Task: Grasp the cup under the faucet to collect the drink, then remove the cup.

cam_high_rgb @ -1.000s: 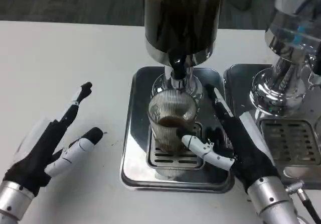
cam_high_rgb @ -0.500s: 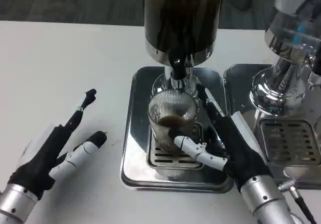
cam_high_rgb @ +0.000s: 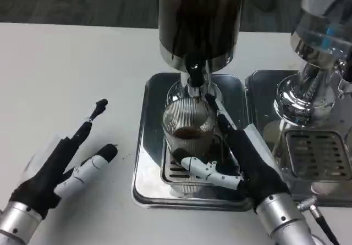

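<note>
A ribbed glass cup [cam_high_rgb: 188, 128] with a little dark drink in its bottom stands on the drip grate under the faucet [cam_high_rgb: 193, 79] of the dark dispenser [cam_high_rgb: 199, 20]. My right hand [cam_high_rgb: 242, 160] is around the cup from the right. Its thumb reaches across the front of the cup's base and its black fingers [cam_high_rgb: 221, 121] stretch up along the cup's right side, spread apart. The cup stands upright on the grate. My left hand [cam_high_rgb: 63, 162] is held above the table to the left, fingers spread, holding nothing.
A shiny steel drip tray [cam_high_rgb: 148, 146] holds the grate. A second chrome dispenser [cam_high_rgb: 311, 85] with its own drip tray [cam_high_rgb: 319, 157] stands close on the right, next to my right forearm. Bare white table lies to the left.
My right hand has slid left, and its thumb swept from the cup's right across the front of its base. The left hand shifted slightly. The cup has not moved.
</note>
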`<act>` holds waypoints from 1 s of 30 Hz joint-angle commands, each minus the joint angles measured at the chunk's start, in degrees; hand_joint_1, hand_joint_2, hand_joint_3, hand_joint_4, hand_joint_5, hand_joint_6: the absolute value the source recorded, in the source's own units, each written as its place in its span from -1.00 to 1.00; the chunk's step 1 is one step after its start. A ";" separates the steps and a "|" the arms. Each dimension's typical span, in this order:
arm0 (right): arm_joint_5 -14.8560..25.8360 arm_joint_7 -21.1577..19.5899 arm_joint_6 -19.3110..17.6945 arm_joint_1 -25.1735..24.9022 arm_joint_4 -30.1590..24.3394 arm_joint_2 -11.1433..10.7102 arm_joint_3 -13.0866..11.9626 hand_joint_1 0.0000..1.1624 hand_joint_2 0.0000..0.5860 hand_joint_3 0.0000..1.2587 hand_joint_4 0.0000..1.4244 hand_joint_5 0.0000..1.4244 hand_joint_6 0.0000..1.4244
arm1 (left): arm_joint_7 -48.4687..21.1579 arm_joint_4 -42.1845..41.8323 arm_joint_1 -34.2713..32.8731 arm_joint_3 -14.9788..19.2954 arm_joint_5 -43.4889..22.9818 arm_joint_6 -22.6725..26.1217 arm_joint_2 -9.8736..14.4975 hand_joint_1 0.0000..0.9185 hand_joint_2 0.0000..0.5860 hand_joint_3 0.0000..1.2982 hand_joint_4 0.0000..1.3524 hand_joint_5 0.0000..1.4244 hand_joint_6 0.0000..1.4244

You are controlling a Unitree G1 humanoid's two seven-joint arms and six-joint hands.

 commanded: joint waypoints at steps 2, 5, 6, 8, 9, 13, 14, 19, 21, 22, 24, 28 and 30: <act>0.30 -0.15 -0.55 -0.95 2.07 0.61 0.17 0.28 -0.37 -1.00 -1.00 -1.00 -1.00 | -0.59 0.19 -0.51 -0.60 -0.31 -0.71 0.38 -1.00 -0.52 -0.89 -1.00 -1.00 -1.00; 0.21 -0.38 -0.67 -1.24 2.70 0.87 0.29 0.28 -0.38 -1.00 -1.00 -1.00 -1.00 | -0.69 0.15 -0.41 -0.57 -0.44 -0.64 0.42 -1.00 -0.52 -0.86 -1.00 -0.99 -1.00; 0.18 -0.44 -0.67 -1.51 3.17 1.01 0.35 0.28 -0.38 -1.00 -1.00 -1.00 -1.00 | -0.78 0.16 -0.37 -0.54 -0.54 -0.61 0.45 -1.00 -0.52 -0.84 -1.00 -0.98 -1.00; 0.16 -0.58 -0.73 -2.10 4.08 1.30 0.42 0.29 -0.37 -1.00 -1.00 -1.00 -0.99 | -1.01 0.20 -0.30 -0.52 -0.74 -0.59 0.49 -1.00 -0.52 -0.82 -1.00 -0.97 -1.00; 0.33 -0.67 -0.78 -2.35 4.49 1.54 0.38 0.29 -0.37 -1.00 -1.00 -1.00 -0.98 | -1.16 0.22 -0.28 -0.54 -0.79 -0.62 0.53 -1.00 -0.52 -0.82 -1.00 -0.97 -1.00; 0.92 -1.18 -0.98 -3.08 5.90 2.58 0.09 0.29 -0.36 -1.00 -1.00 -1.00 -0.95 | -1.39 0.13 -0.15 -0.46 -0.89 -0.67 0.53 -1.00 -0.52 -0.80 -1.00 -0.96 -1.00; 0.94 -1.29 -0.94 -3.16 6.16 2.74 0.10 0.30 -0.36 -1.00 -1.00 -1.00 -0.93 | -1.46 0.12 -0.14 -0.41 -0.94 -0.65 0.50 -1.00 -0.52 -0.79 -1.00 -0.95 -1.00; 1.95 -1.34 -0.83 -3.44 7.42 3.39 -0.12 0.31 -0.35 -1.00 -1.00 -0.97 -0.89 | -1.34 -0.14 0.12 -0.20 -1.07 -0.59 0.45 -1.00 -0.52 -0.75 -1.00 -0.92 -1.00; 2.00 -1.25 -0.99 -3.70 7.80 3.36 -0.12 0.32 -0.34 -1.00 -1.00 -0.95 -0.87 | -1.29 -0.19 0.21 -0.13 -1.11 -0.57 0.47 -1.00 -0.52 -0.74 -1.00 -0.92 -1.00; 1.99 -1.19 -1.09 -3.80 7.94 3.35 -0.12 0.33 -0.33 -1.00 -1.00 -0.92 -0.85 | -1.27 -0.18 0.26 -0.05 -1.16 -0.55 0.50 -1.00 -0.52 -0.74 -1.00 -0.92 -1.00; 2.19 -0.87 -1.24 -4.07 8.49 3.48 -0.15 0.35 -0.32 -1.00 -0.97 -0.89 -0.83 | -1.24 -0.18 0.31 0.04 -1.22 -0.50 0.52 -1.00 -0.52 -0.74 -1.00 -0.92 -1.00; 2.94 -0.06 -1.43 -4.25 9.49 3.61 -0.23 0.39 -0.31 -1.00 -0.89 -0.82 -0.76 | -0.74 -0.39 0.53 0.25 -1.05 -0.43 0.44 -1.00 -0.51 -0.73 -1.00 -0.91 -1.00; 2.91 0.02 -1.50 -4.14 9.48 3.52 -0.15 0.40 -0.31 -1.00 -0.84 -0.80 -0.73 | -0.57 -0.47 0.67 0.37 -1.11 -0.42 0.29 -1.00 -0.51 -0.73 -1.00 -0.91 -1.00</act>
